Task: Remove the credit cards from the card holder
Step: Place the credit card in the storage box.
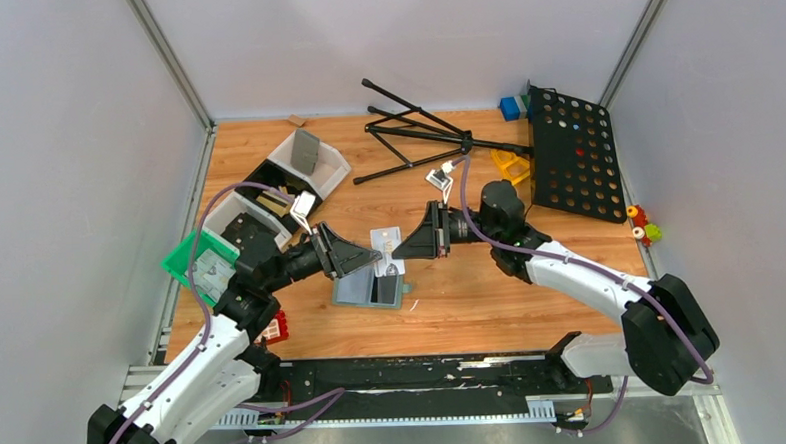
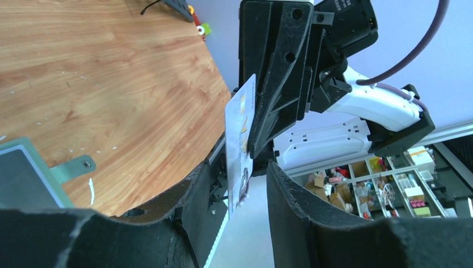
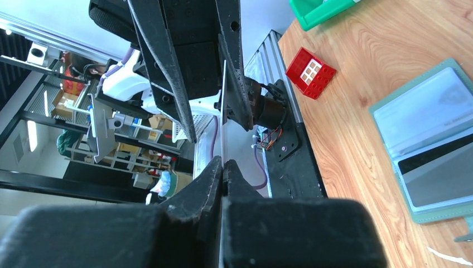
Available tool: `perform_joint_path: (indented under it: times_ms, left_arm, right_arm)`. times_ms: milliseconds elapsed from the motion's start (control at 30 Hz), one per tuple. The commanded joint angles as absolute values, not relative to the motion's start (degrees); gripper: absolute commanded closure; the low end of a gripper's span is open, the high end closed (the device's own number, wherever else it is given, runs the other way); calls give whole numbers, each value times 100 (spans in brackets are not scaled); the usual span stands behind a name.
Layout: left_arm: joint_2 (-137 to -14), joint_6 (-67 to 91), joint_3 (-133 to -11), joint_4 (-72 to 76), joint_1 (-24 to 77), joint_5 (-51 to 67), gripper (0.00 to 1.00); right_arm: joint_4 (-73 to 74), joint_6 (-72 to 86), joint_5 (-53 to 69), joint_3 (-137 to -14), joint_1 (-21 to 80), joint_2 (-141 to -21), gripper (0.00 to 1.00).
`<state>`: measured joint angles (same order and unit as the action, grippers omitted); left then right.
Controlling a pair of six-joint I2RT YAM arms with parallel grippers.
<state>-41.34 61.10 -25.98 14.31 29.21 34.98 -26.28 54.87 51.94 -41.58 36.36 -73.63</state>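
Credit card: held upright in the air, edge toward the right wrist camera, above the table and over the far end of the card holder. Pale face, small print and a yellow mark.

Right gripper: jaws pinched tight on one end of this card.

Left gripper: facing the right one, jaws part-way open and straddling the card's other end. One finger lies close along the card, the other stands off with a clear gap. No grip seen.

Card holder: lying open and flat on the wood, mid-table, side flap out. A second card with a dark stripe sits in a clear pocket.

Around: red block near the front rail, by the left arm. Green tray at left edge. White bins behind it. Folded black stand and black pegboard at the back right.
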Motion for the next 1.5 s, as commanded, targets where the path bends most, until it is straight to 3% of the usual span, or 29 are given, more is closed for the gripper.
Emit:
perform_joint_path:
  times_ms: [0, 100, 167, 233, 300, 433, 533, 667, 767, 900, 1067, 1267, 1467]
  left_arm:
    - [-4133, 6332, -2584, 1993, 2918, 3688, 54]
    - [-4139, 6307, -2600, 1959, 2918, 3676, 67]
    - [-4127, 6265, -2625, 1864, 2918, 3640, 82]
    - [-4117, 6248, -2653, 1726, 2918, 3570, 100]
    - [-4101, 6095, -2760, 1445, 2915, 3484, 100]
    - [-4044, 5159, -3418, -489, 2905, 2725, 100]
    - [-4013, 4506, -4132, -2256, 2909, 1302, 100]
    - [-4051, 4263, -4894, -3943, 2897, -1420, 100]
    - [-4422, 4149, -5475, -4946, 2862, -2841, 100]
    - [-5264, 5155, -6061, -6319, 2757, -5045, 100]
    - [-5950, 5498, -6246, -6649, 1943, -5368, 100]
    - [-5882, 5058, -5785, -5812, 516, -5727, 100]
    - [-6538, 4703, -5555, -5231, -409, -5053, 100]
  right_arm:
    - [-3018, 5564, 5310, -4372, 3744, -7448, 100]
    - [-2983, 5517, 5293, -4403, 3805, -7538, 100]
    - [-2929, 5469, 5254, -4412, 3810, -7581, 98]
    - [-2895, 5427, 5227, -4391, 3810, -7594, 81]
    - [-2806, 5370, 5079, -4329, 3805, -7523, 61]
    - [-2008, 4919, 4588, -4350, 3755, -7251, 41]
    - [-1329, 4526, 4221, -4433, 3741, -7084, 34]
    - [-262, 3955, 3684, -4673, 3736, -6947, 34]
    - [117, 3764, 3545, -4734, 3738, -6894, 35]
    - [587, 3604, 3305, -4755, 3731, -6782, 36]
    - [737, 3656, 3200, -4668, 3728, -6529, 36]
    - [1140, 3570, 3240, -4735, 3731, -6302, 36]
    - [1351, 3537, 3189, -4739, 3741, -6083, 36]
